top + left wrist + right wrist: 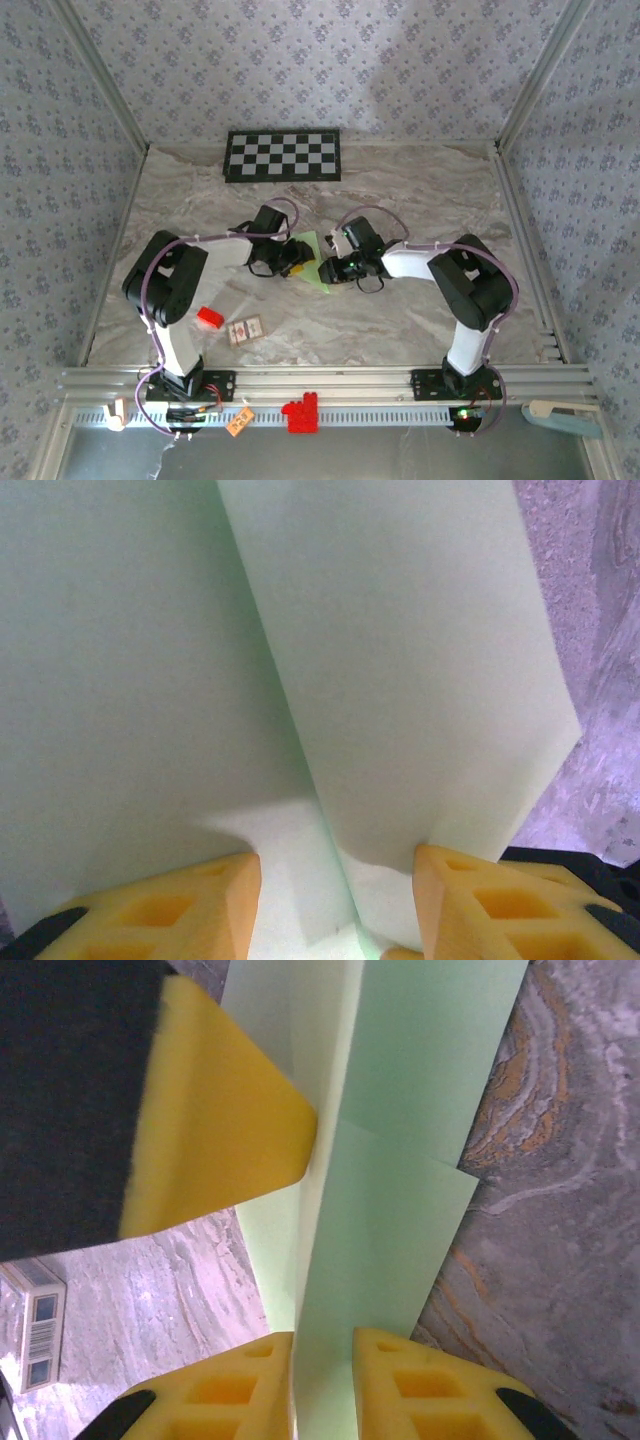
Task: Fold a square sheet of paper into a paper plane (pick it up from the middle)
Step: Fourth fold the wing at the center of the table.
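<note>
The pale green sheet of paper (318, 262) is resting mid-table, folded into long overlapping flaps along a centre crease, part-way to a paper plane. My left gripper (296, 256) meets it from the left and my right gripper (336, 268) from the right. In the left wrist view the paper (400, 660) fills most of the frame. The left gripper (338, 865) stands open, fingers well apart, with a fold running between them. In the right wrist view a narrow paper flap (400, 1210) passes between the slightly parted fingers of the right gripper (322, 1345). The left finger (220, 1110) touches the crease.
A black-and-white checkerboard panel (282, 155) lies at the back of the marble table (420, 190). A small red block (209, 318) and a small card (245, 330) lie near the left arm's base. A red piece (300, 410) sits on the front rail. Patterned walls close in three sides.
</note>
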You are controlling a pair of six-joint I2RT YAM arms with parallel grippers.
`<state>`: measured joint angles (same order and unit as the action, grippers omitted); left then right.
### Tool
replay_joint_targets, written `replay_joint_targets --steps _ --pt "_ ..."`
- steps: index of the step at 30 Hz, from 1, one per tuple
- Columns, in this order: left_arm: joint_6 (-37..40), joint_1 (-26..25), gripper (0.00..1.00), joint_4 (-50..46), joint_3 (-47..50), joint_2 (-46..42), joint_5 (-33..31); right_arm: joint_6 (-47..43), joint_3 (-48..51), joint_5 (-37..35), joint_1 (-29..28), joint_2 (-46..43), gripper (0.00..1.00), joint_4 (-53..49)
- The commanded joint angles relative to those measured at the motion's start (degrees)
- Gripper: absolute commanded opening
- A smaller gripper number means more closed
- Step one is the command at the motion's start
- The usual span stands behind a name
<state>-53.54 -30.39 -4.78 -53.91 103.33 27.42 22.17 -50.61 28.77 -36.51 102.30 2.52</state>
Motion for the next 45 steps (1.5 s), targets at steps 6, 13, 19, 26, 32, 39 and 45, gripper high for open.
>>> replay_joint_targets --steps 6,13,19,26,32,39,45 --pt "1.29 -0.28 0.45 -6.29 0.81 3.46 -4.66 1.29 -0.42 0.49 0.19 -1.82 0.23 -2.67" --pt "1.68 -0.28 0.46 -6.68 0.65 3.57 -4.57 1.29 -1.16 0.57 -0.14 0.28 0.22 -2.81" --pt "1.84 -0.31 0.46 -7.26 0.56 3.96 -4.57 1.38 -1.15 0.94 -0.29 1.2 0.19 -2.74" --pt "1.95 -0.36 0.47 -7.36 0.58 3.94 -4.58 1.16 -1.16 1.76 -0.27 1.58 0.13 -2.47" --pt "1.52 -0.36 0.47 -6.49 0.83 3.05 -4.57 1.44 -0.82 3.1 0.11 2.68 0.1 -1.94" --pt "1.55 -0.37 0.46 -6.29 0.76 1.72 -5.01 3.28 -0.17 5.63 0.98 4.03 0.1 0.04" --pt "1.33 -0.2 0.47 -6.29 -0.25 -0.3 -4.51 4.37 0.16 6.41 1.78 4.59 0.1 0.5"
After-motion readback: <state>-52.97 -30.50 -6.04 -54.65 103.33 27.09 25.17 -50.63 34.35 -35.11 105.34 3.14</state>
